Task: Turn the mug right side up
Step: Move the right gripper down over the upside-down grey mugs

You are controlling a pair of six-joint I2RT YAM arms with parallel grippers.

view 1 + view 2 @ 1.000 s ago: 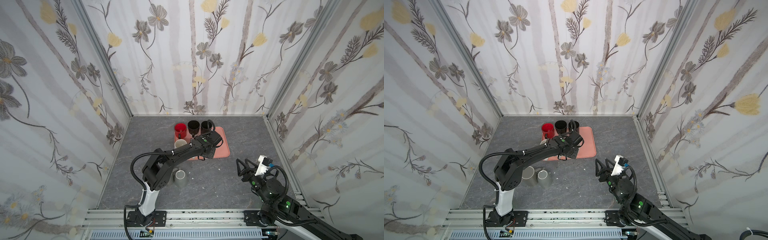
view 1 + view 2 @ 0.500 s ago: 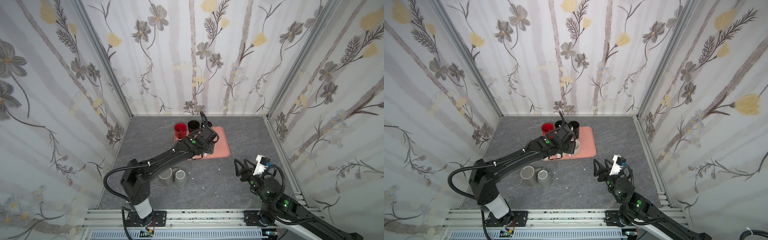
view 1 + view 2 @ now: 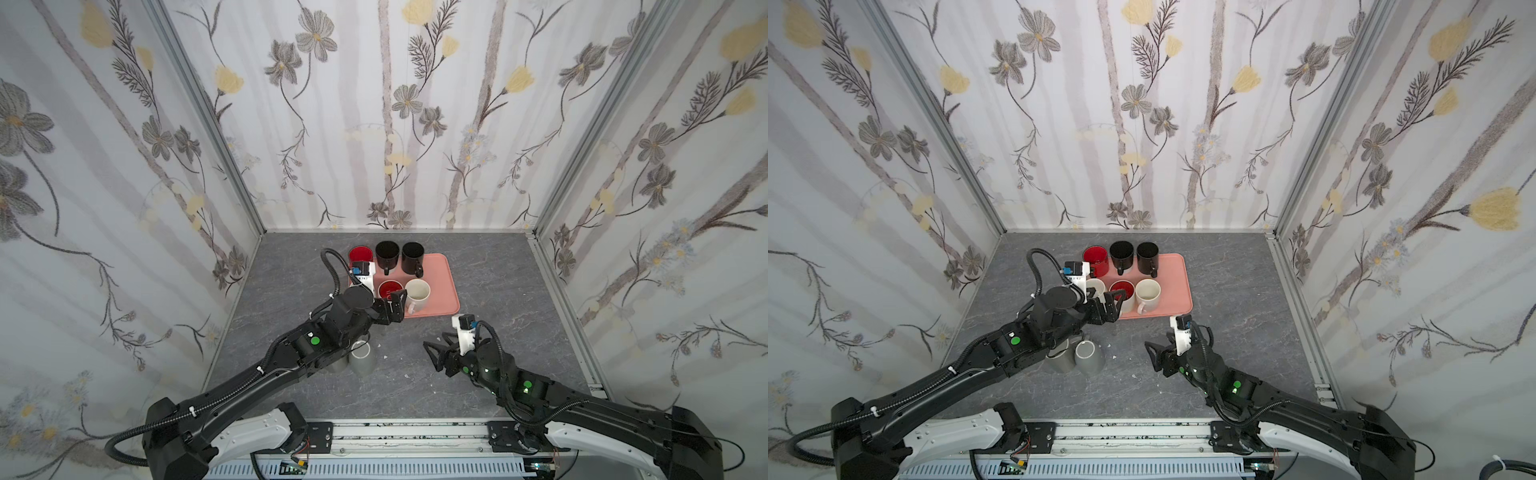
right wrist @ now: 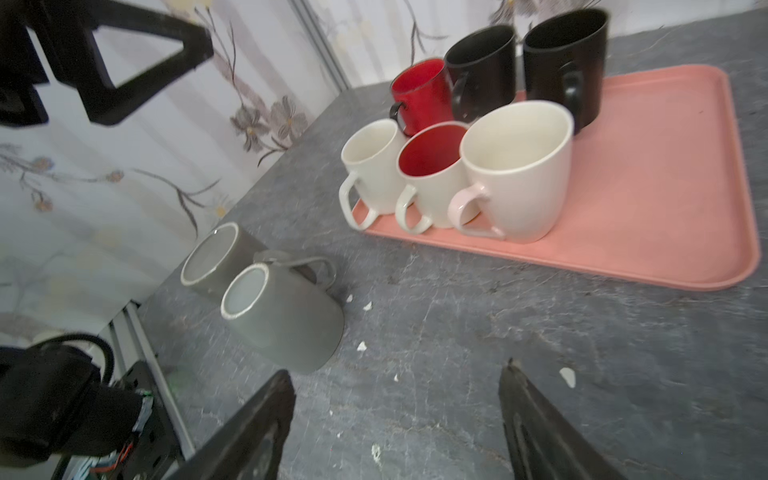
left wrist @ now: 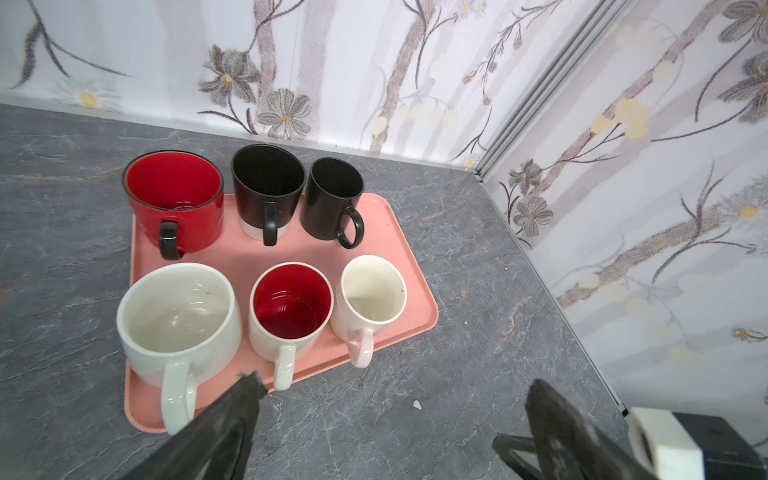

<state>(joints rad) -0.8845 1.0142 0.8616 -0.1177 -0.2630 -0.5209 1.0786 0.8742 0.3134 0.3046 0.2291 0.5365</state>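
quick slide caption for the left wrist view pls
Left wrist view: open left gripper facing six upright mugs in two rows on a pink tray.

left grey mug point(image 3: 1061, 362) half hidden, under arm point(image 3: 1000, 353)

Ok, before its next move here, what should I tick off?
1. left gripper open and empty: ok.
2. right gripper open and empty: ok.
3. six mugs on the pink tray all upright: ok.
4. grey mugs on the table upright: not ok, both stand base up.
5. gap between the grey mugs for a finger: cannot tell, they sit very close.
6. nothing standing between right gripper and nearer grey mug: ok.
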